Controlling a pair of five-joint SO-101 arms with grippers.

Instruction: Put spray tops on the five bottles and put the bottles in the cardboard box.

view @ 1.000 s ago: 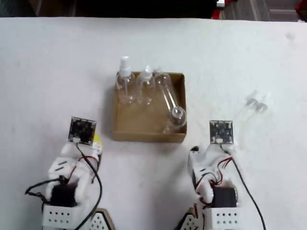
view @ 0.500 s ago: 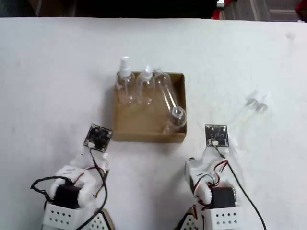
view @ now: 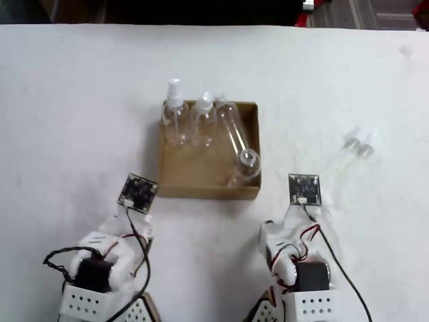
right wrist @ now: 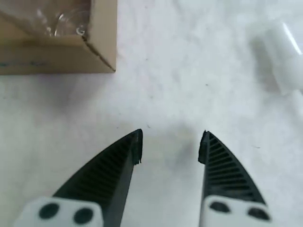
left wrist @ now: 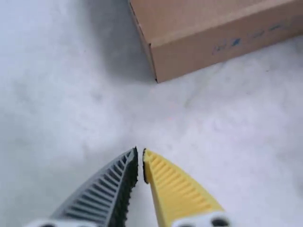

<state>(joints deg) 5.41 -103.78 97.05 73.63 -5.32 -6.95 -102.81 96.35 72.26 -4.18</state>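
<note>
Grey-and-yellow ribbed fingers of the left gripper (left wrist: 140, 158) are pressed together with nothing between them. It sits low over the white table (left wrist: 57, 94), just near-left of the brown cardboard box (left wrist: 203, 42). The black ribbed right gripper (right wrist: 170, 142) has its fingers apart and empty, over the table near the box's near-right corner.

Inside the box, two upright clear plastic bottles (view: 174, 121) with white spray tops stand side by side at the far left. A clear lying bottle (view: 234, 137) rests along the right wall. Two loose white spray tops (view: 359, 141) with thin tubes lie side by side on the table well right of the box, far-right of the right gripper.

Step, as a guess: between bottles, mid-task, with roughly three of five boxed. The next move likely calls for the spread right gripper to reach far-right and close on a loose spray top.

Hard to tell:
- Whether the lying bottle is capped.
- Whether a second one lies beside it.
- What the white shape cut off at the edge of the right wrist view is.
</note>
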